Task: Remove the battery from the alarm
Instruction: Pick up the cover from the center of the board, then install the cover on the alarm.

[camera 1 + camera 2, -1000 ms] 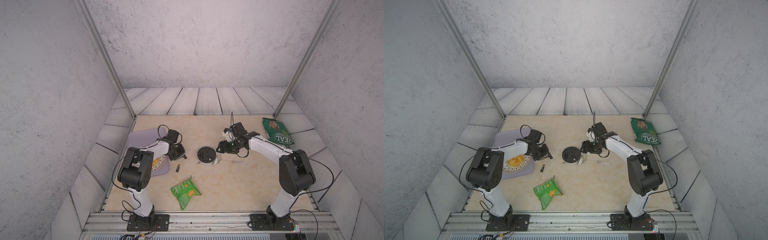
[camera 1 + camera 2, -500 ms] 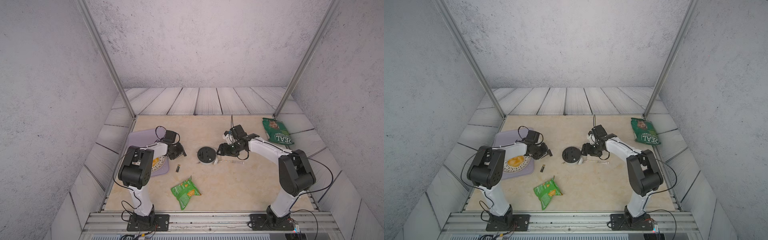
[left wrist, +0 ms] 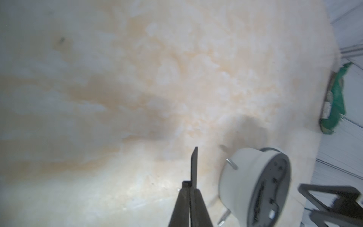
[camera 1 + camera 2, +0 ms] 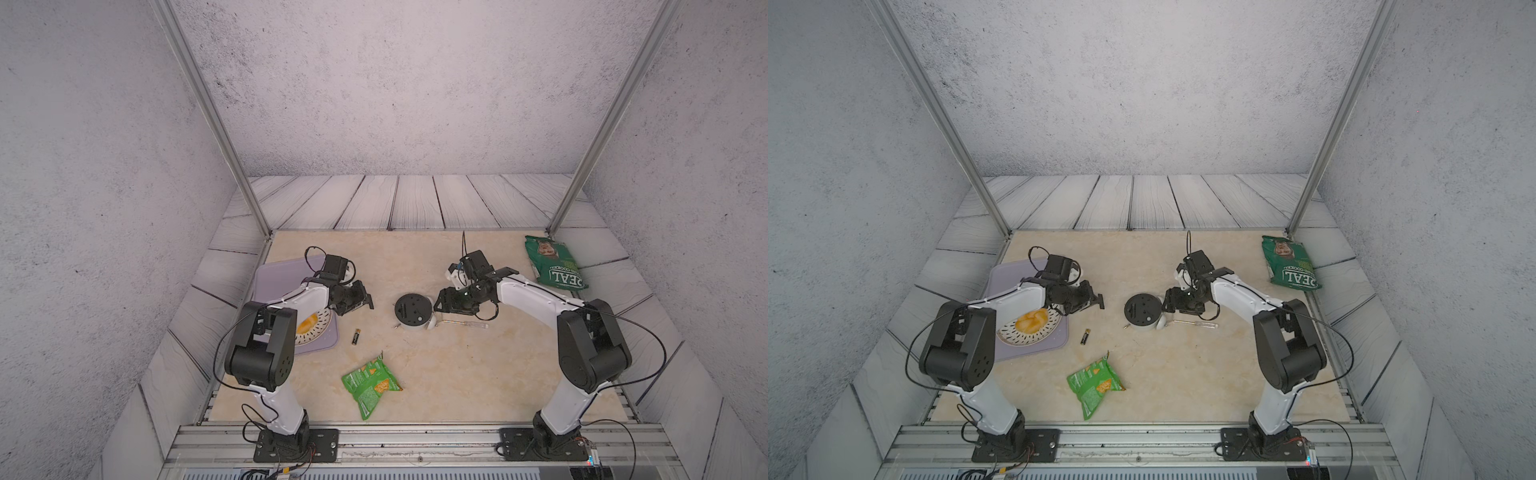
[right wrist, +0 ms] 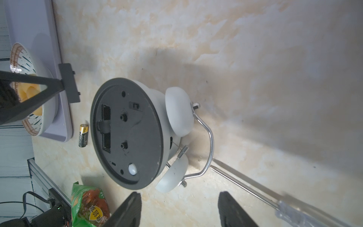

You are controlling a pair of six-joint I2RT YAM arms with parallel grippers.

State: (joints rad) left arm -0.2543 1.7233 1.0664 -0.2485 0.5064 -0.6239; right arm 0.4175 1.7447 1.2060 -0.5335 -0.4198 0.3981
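Note:
The alarm (image 4: 411, 309) (image 4: 1142, 309) lies face down mid-table with its black back up and its battery slot (image 5: 106, 129) open. The battery (image 4: 355, 336) (image 4: 1085, 336) (image 5: 83, 135) lies loose on the table between the alarm and the tray. My left gripper (image 4: 368, 301) (image 3: 190, 184) hovers left of the alarm (image 3: 255, 176), shut on a thin black battery cover (image 5: 69, 83) (image 3: 194, 167). Close to the alarm's right side, my right gripper (image 4: 440, 301) (image 5: 179, 198) stands open with nothing between its fingers.
A clear-handled screwdriver (image 4: 463, 323) (image 5: 255, 192) lies right of the alarm by its handle. A purple tray (image 4: 270, 278) with a plate of yellow food (image 4: 309, 328) sits at the left. A green snack bag (image 4: 370, 384) lies in front, a dark green bag (image 4: 552, 264) at the back right.
My left gripper's jaws have closed fully on the thin cover. The right jaws have narrowed slightly. Alarm and battery have not moved.

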